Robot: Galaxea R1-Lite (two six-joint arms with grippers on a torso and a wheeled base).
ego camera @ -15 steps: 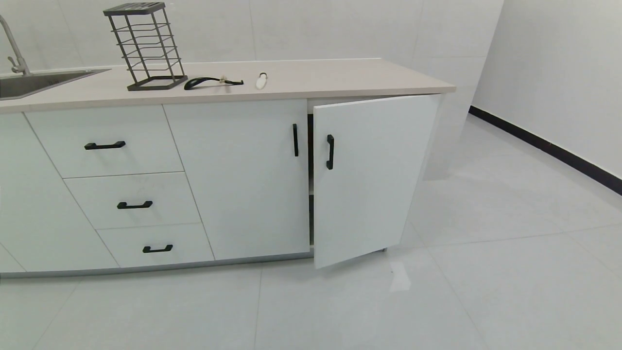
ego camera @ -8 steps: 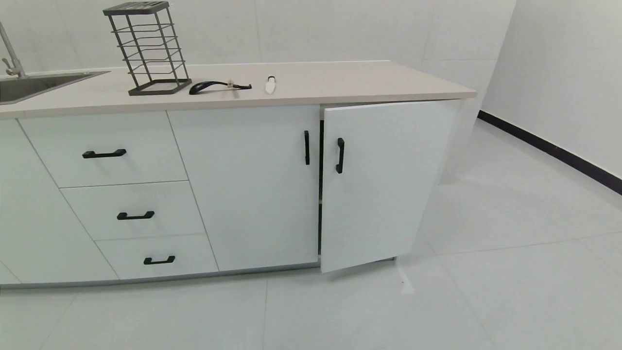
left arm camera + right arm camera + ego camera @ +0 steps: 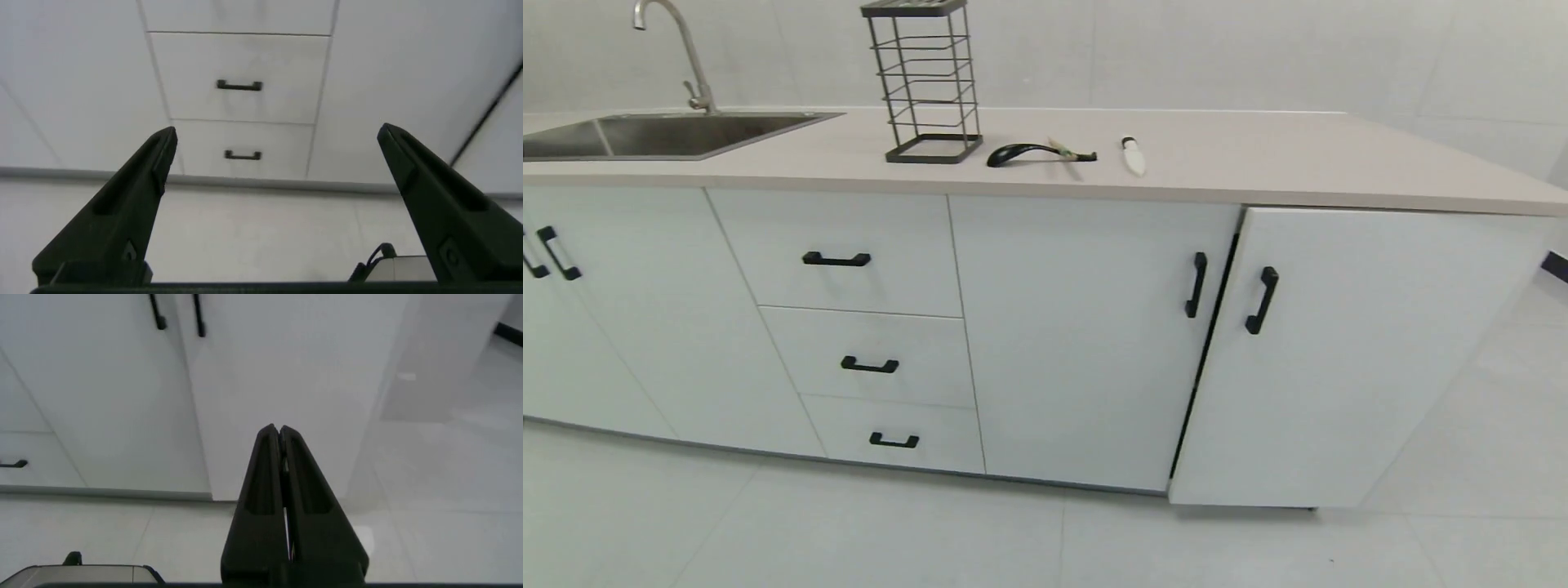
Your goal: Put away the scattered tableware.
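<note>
**Facing the counter, tableware lying loose, claws off it**

Black spoon [image 3: 1021, 153] lies flat on the counter [image 3: 1258, 163], just right of the wire rack [image 3: 929, 82], bowl end toward the rack. A thin pale item crosses its handle end; can't tell what it is. White utensil [image 3: 1132, 155] with a dark far tip lies a bit further right, apart from the spoon. Rack stands upright near the counter's middle. Sink [image 3: 670, 135] and faucet [image 3: 682, 49] at far left.

Below are three stacked drawers [image 3: 849, 261] with black handles. The right cabinet door [image 3: 1339, 359] is ajar, with a dark gap at its left edge.

Left claw [image 3: 278, 135] is spread wide, holding nothing, aimed at the lower drawers and floor. Right claw [image 3: 279, 433] is closed with fingers pressed together, empty, aimed at the ajar door.
</note>
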